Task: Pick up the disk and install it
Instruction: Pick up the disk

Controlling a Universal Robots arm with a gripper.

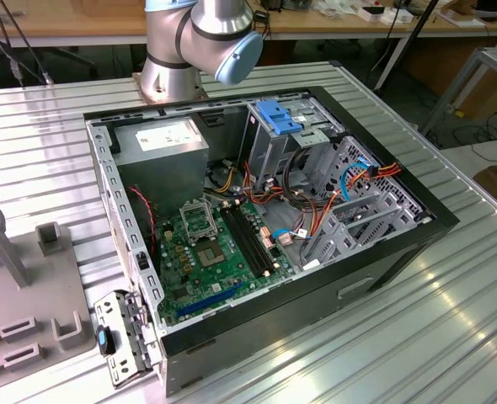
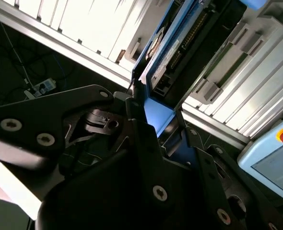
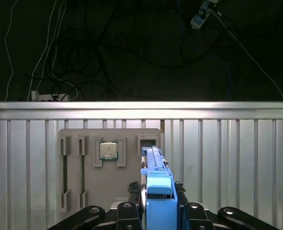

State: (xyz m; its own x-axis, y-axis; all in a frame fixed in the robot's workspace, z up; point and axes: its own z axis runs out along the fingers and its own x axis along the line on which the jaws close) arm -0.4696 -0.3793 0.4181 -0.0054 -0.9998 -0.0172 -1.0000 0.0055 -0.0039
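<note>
In the exterior view an open case lies on a ribbed table, with the arm's base behind it, a blue-topped cage inside it and a grey tray on the exterior view's left. In the second wrist view the gripper is clenched on the disk, whose blue rail sits pinched between the black fingers. In the first wrist view the disk stands edge-on in the gripper, above the table, with the tray and its chip beyond.
</note>
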